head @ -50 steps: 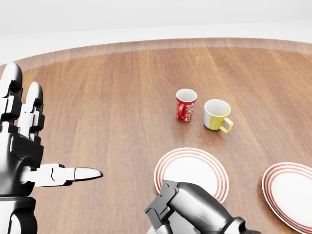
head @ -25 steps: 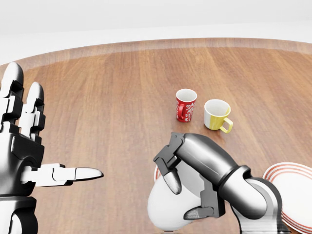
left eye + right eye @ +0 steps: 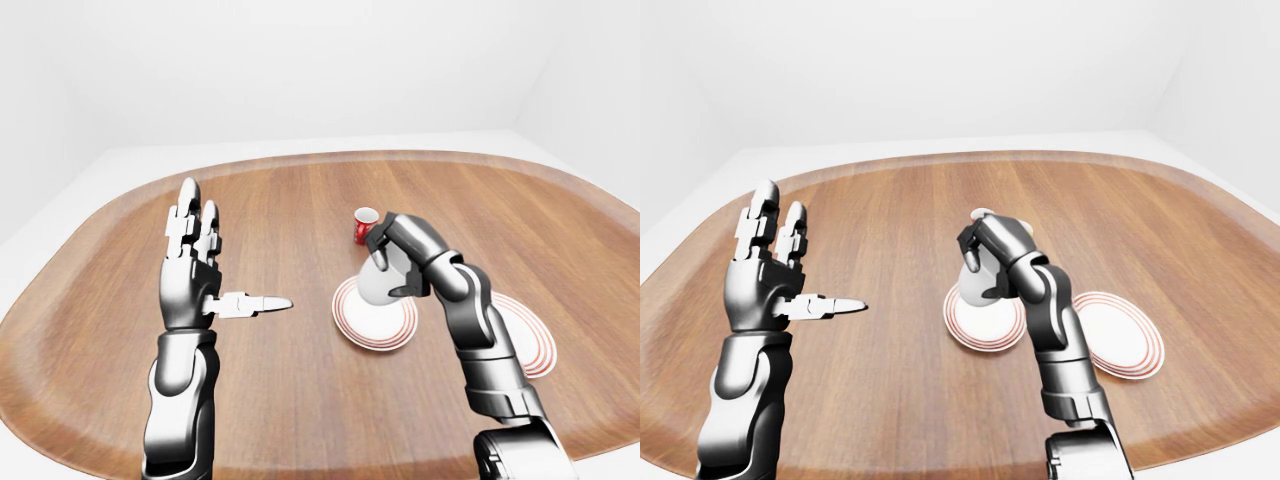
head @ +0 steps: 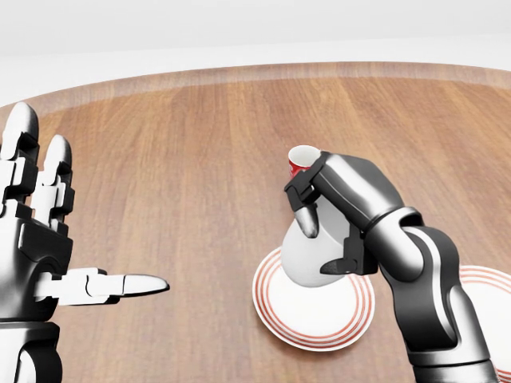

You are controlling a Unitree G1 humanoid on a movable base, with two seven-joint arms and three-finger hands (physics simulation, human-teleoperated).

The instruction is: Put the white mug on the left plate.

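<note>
My right hand is shut on the white mug, a rounded white cup held tilted just above the left plate. That plate is white with red rings and lies low in the middle of the head view. I cannot tell whether the mug touches it. My left hand stands open at the left of the view, fingers up and thumb pointing right, holding nothing.
A red patterned mug peeks out just above my right hand, and the yellow mug is hidden behind the hand. A second red-ringed plate lies to the right of the arm. All rest on a round wooden table.
My right hand has risen from the bottom edge of the head view with the white mug and moved up over the left plate, now covering the yellow mug. The left hand has not moved.
</note>
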